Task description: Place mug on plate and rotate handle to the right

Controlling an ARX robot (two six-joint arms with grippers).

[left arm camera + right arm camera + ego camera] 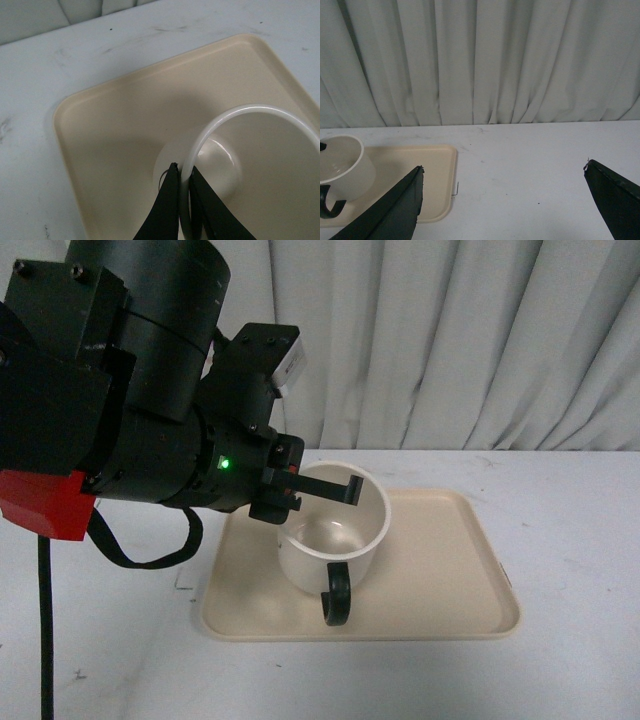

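The cream-white mug [335, 540] is held at a tilt over the beige plate [440, 570], left of the plate's middle. Its black handle [335, 596] points toward the front edge, at me. My left gripper [310, 490] is shut on the mug's rim at its left side, one finger inside and one outside. In the left wrist view the black fingers [167, 210] pinch the mug wall [225, 120] over the plate [115, 130]. My right gripper [502, 170] is open and empty above the table, right of the plate [435, 170]; the mug [342, 167] and its handle [327, 205] show at that view's edge.
The white table [570, 500] extends right of and in front of the plate. A grey curtain [450, 340] hangs behind the table. My left arm's black body and a red part [45, 505] fill the left of the front view. A small bent line marks the table beside the plate.
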